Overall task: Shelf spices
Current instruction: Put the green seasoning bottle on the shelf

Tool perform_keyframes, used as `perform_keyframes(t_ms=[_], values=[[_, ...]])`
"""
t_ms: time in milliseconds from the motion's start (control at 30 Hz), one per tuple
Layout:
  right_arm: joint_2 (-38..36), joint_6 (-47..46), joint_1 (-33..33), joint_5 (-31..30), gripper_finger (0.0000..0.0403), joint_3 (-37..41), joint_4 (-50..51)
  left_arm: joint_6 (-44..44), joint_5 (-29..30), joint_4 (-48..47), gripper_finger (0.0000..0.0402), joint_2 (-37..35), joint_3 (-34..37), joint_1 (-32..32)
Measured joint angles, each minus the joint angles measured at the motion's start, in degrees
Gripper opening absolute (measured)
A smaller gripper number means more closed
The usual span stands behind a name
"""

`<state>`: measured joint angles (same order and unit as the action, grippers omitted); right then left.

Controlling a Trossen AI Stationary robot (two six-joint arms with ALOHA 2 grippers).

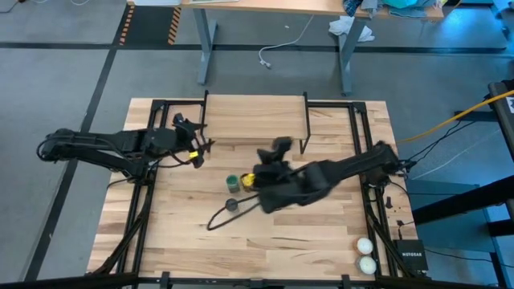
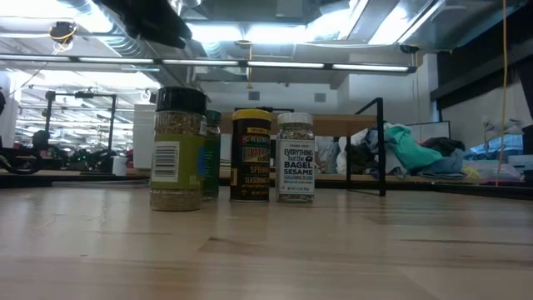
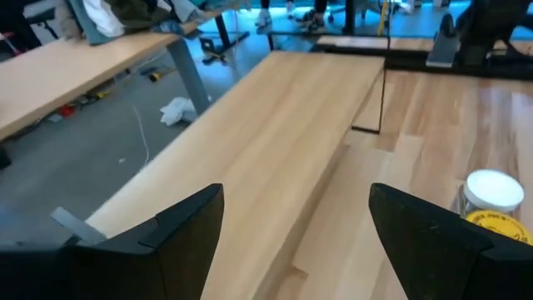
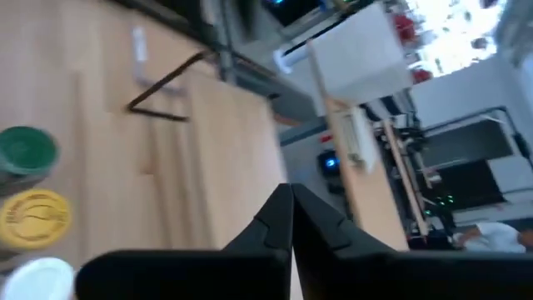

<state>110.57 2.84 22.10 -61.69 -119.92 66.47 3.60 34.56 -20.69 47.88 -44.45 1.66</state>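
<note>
Centrally in the overhead frame, the right gripper [image 4: 291,218] hangs closed and empty above 4 small cylindrical spice jars [image 2: 231,157], while the left gripper [image 3: 296,229] waits open over the narrow light-wood shelf [image 1: 255,120].

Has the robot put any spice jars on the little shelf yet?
Not yet. The shelf is bare on top. All four jars stand on the table: black lid, green lid, yellow lid and white lid. The right gripper is shut on nothing near them, and the left gripper is open by the shelf. All four are left.
</note>
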Motion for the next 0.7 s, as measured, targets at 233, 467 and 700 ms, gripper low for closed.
perform_keyframes(t_ms=[233,467,700], values=[[-10.0,-16.66,6.32,-11.34,0.0003,-0.09,16.42,-2.07,-0.05,3.45,0.0294,6.22,0.0,0.69],[-15.78,-33.27,15.69,-19.39,0.0001,6.66,22.49,-5.28,-2.05,10.43,0.0294,10.94,0.0,0.81],[-22.94,-49.5,20.82,-24.47,0.0001,24.8,23.66,-7.37,-2.15,13.95,0.0294,10.51,-0.02,3.34]])
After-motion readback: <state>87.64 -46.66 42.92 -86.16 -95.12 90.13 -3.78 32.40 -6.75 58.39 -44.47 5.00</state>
